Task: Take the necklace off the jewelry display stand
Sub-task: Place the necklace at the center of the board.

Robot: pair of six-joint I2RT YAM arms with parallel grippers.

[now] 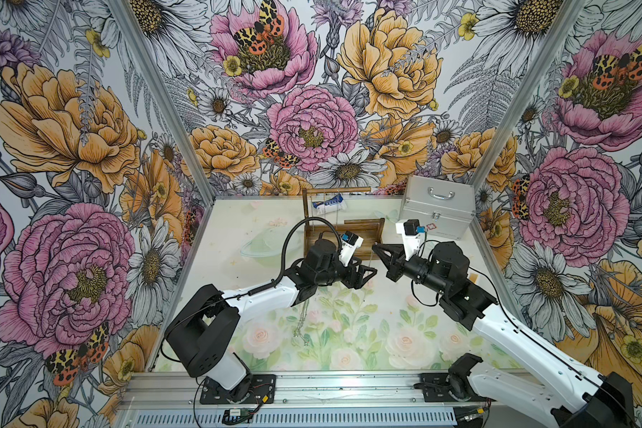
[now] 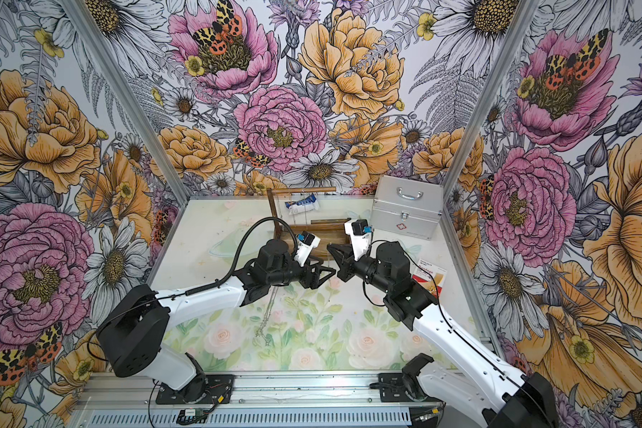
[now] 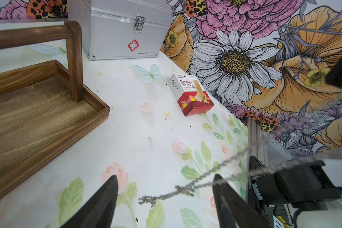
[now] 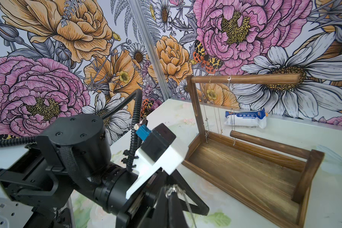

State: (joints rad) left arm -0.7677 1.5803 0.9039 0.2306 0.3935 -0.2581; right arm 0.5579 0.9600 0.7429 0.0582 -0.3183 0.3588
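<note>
Table (image 1: 349,355): in a top view, with 12 o'clock at the back wall, a loose chain (image 1: 300,326) lies flat at about 7 o'clock from centre. It is apart from the one you hold, so don't drag an arm over it.
Stand (image 4: 245,177): it sits at 12 o'clock. Other chains (image 4: 228,78) hang from its top rod (image 4: 265,79). If you swing back toward 12 o'clock, the dangling end could likely catch them or the tray rim.
Left gripper (image 3: 165,177): its jaws are apart, with the chain running between them and across one fingertip (image 3: 217,179). If you close off-centre, the strands may slide out or bunch, and you would tug against the other arm.
Right gripper (image 4: 172,190): it is pinched together on the necklace at its very tips. That is a thin hold, so a jerk or an early release would likely drop the chain.
Necklace (image 3: 183,190): it is off the stand, in the air just at 6 o'clock of the tray, between the two grippers.
Necklace axis: you should read it as hanging long-ways downward from the right gripper's tips. Two strands join into one tail pointing at the table. You cannot tell whether the tail touches it.
</note>
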